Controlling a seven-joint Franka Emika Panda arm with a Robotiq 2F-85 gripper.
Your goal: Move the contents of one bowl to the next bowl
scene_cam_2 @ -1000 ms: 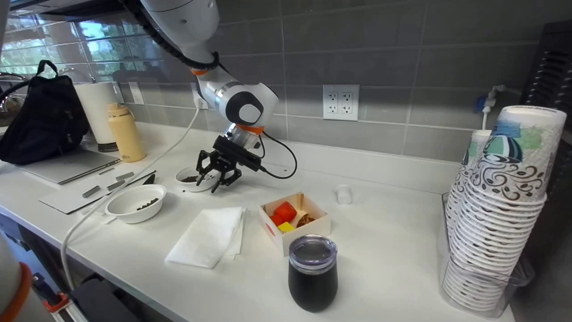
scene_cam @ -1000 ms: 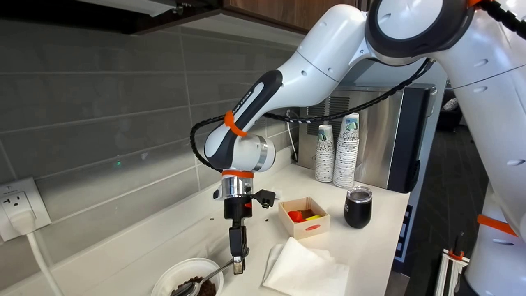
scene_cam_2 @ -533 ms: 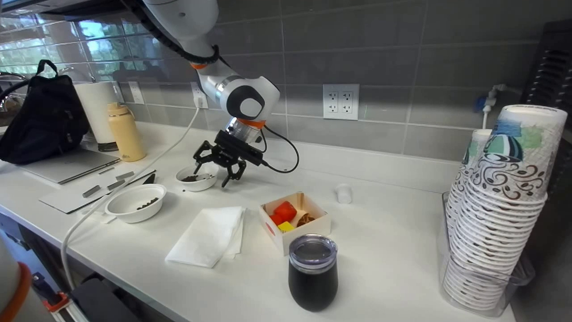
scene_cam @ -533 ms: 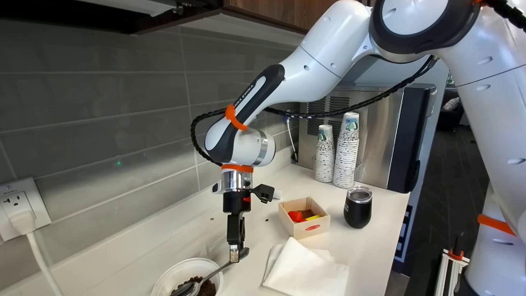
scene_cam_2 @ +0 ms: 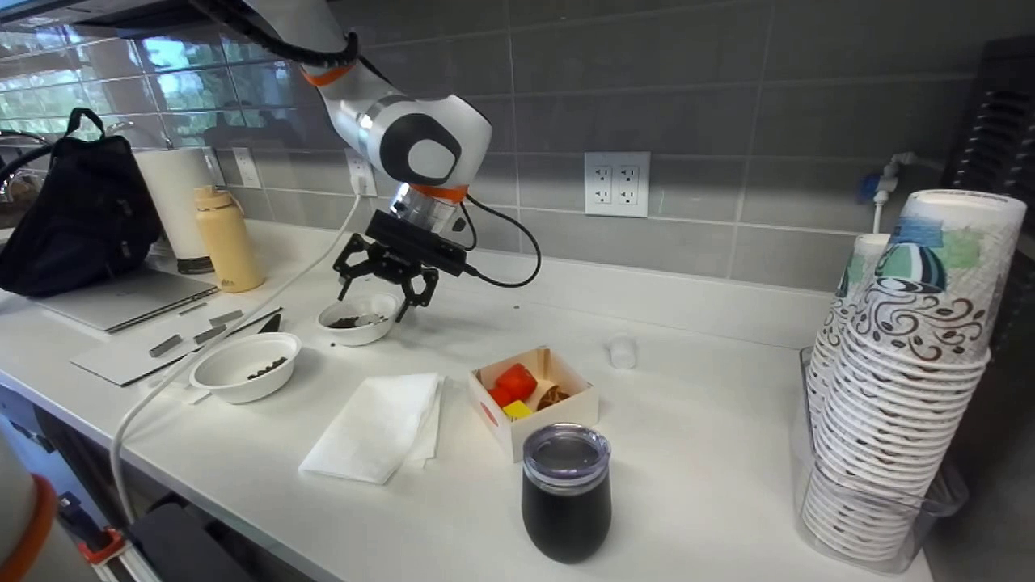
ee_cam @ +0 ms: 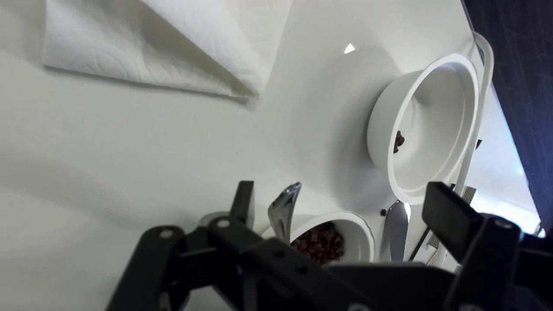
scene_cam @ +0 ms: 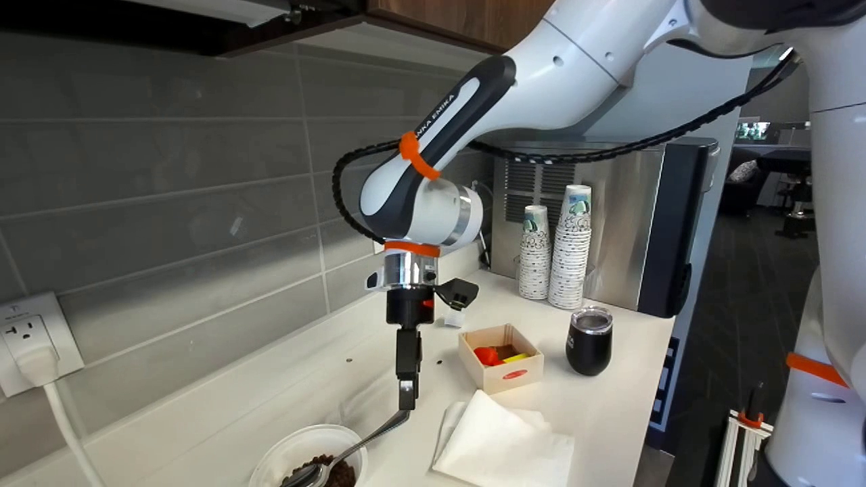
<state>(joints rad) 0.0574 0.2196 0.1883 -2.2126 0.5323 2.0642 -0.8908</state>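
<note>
My gripper [ee_cam: 345,209] is open above the smaller white bowl [scene_cam_2: 360,337], nothing held. Inside that bowl lies a heap of dark brown contents [ee_cam: 322,244]. A metal spoon [scene_cam: 369,438] leans out over its rim. In the wrist view the spoon's handle stands between the open jaws, nearer the left finger [ee_cam: 243,201], apart from it. The fingertips sit just above the handle's end in an exterior view. The larger white bowl [scene_cam_2: 247,394] stands beside it with a few brown bits [scene_cam_2: 267,369] in it. Another metal handle [ee_cam: 398,229] shows near both bowls; its other end is hidden.
A folded white napkin lies near the bowls. A small wooden box [scene_cam_2: 558,416] holds red and yellow pieces. Beside it stands a black tumbler [scene_cam_2: 566,509]. A white cable [scene_cam_2: 133,404] crosses the counter by the larger bowl. The tiled wall [scene_cam: 169,223] runs close behind.
My gripper's jaws have spread wider, and the gripper has risen from beside the spoon handle. The spoon still rests in the smaller bowl, unmoved.
</note>
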